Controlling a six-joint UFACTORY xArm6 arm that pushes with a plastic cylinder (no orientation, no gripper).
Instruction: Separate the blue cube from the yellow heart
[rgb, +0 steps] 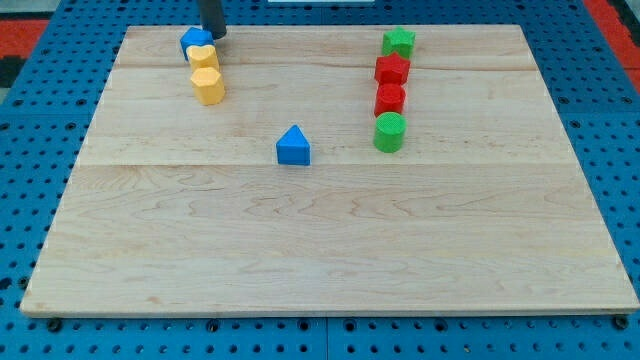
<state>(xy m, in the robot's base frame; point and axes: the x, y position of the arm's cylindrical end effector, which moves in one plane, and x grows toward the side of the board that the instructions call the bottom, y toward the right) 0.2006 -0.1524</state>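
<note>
My tip (214, 35) touches the blue cube (193, 40) at the counter's (320, 250) top left, against the yellow heart (203, 57); the tool has no jaws (nothing clamped); the cube looks light, stiff, slippery; push its right face.

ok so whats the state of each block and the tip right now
blue cube: top left, touching the yellow heart
yellow heart: between blue cube and yellow block
yellow block: just below the heart
blue triangle: alone mid-board
green star: top of right column
red star: second
red block: third
green cylinder: bottom, upright
my tip: at blue cube's right edge
</note>
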